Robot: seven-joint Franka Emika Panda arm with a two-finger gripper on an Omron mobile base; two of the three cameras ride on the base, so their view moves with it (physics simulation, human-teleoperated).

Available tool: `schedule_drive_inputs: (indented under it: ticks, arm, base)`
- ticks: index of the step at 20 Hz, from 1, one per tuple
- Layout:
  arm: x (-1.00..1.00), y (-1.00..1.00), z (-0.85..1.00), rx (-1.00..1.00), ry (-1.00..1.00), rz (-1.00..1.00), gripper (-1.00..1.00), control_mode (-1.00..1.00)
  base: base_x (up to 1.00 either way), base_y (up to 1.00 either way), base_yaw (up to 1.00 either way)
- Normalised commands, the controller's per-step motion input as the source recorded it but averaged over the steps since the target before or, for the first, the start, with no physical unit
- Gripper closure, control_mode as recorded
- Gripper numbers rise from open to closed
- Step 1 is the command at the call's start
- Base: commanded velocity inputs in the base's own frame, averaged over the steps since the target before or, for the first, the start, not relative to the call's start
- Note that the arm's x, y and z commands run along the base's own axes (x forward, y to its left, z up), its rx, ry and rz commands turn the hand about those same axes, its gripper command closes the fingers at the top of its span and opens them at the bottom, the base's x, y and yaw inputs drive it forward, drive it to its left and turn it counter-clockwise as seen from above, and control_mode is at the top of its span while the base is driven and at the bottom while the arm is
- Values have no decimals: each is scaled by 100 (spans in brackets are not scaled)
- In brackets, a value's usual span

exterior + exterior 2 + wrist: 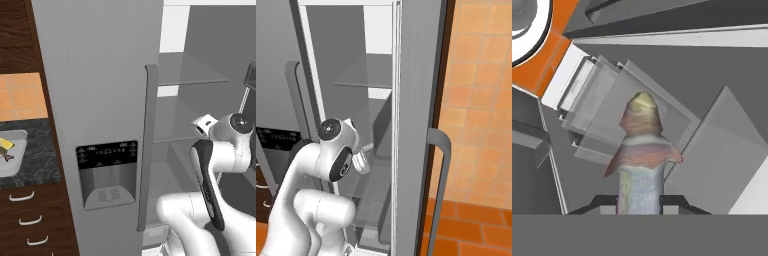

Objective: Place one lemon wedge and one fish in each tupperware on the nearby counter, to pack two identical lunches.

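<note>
In the hand view the gripper (640, 202) is pinched on a pale grey-and-pink fish (640, 155), which sticks up between the two dark fingertips above glass fridge shelves (602, 107). The left base view shows the black speckled stone counter (37, 150) far left, bearing a grey tupperware (12, 152) cut off by the frame edge, with a yellow lemon wedge (6, 144) and something dark, too small to identify. A closed grey fridge door (100, 110) stands between counter and arm.

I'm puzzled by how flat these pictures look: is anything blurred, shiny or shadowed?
Left base view: even light, fridge door matte, no glare. Right base view: sharp, tiled wall evenly lit. Hand view: the fish in the pincer has smeared, soft texture; glass shelves overlap translucently.
</note>
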Motion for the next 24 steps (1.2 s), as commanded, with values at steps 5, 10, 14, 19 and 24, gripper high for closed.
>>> schedule_drive_inputs:
  ticks: [5, 10, 14, 19, 24]
  arm:
    - [-85, 39, 100, 0, -17, 8, 100, -100]
    - [-97, 51, 28, -4, -12, 8, 100, -100]
    - [-100, 30, 3, -7, -24, 6, 100, -100]
    - [0, 0, 0, 0, 0, 0, 100, 100]
    - [0, 0, 0, 0, 0, 0, 100, 100]
  base:
    - [0, 0, 0]
    - [0, 0, 0]
    - [0, 0, 0]
    - [-96, 77, 14]
    - [-23, 100, 18]
